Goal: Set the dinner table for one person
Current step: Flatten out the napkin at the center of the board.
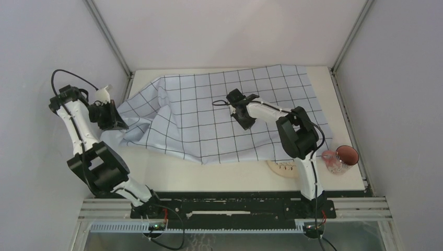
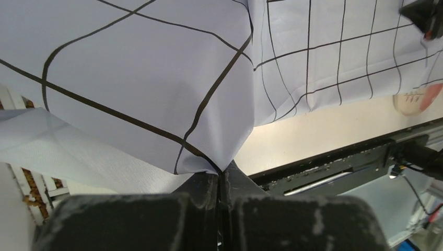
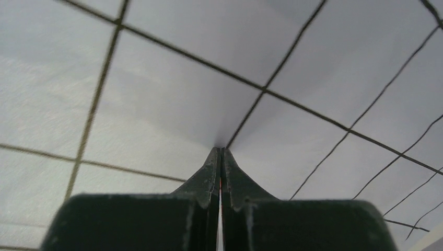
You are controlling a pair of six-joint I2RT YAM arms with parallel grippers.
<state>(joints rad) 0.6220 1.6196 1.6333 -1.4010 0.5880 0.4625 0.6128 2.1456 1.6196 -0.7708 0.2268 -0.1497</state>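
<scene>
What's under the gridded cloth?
Cream dinner table shows around the cloth. A pale round item sits at its near edge, partly hidden; anything else beneath is covered.

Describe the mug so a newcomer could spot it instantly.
Start at the cream-white dinner table and follow its near edge to the right corner, beyond the checked cloth. The mug stands there on bare tabletop. It is the only upright, reddish thing; the pale plate beside it lies flat, partly covered.
</scene>
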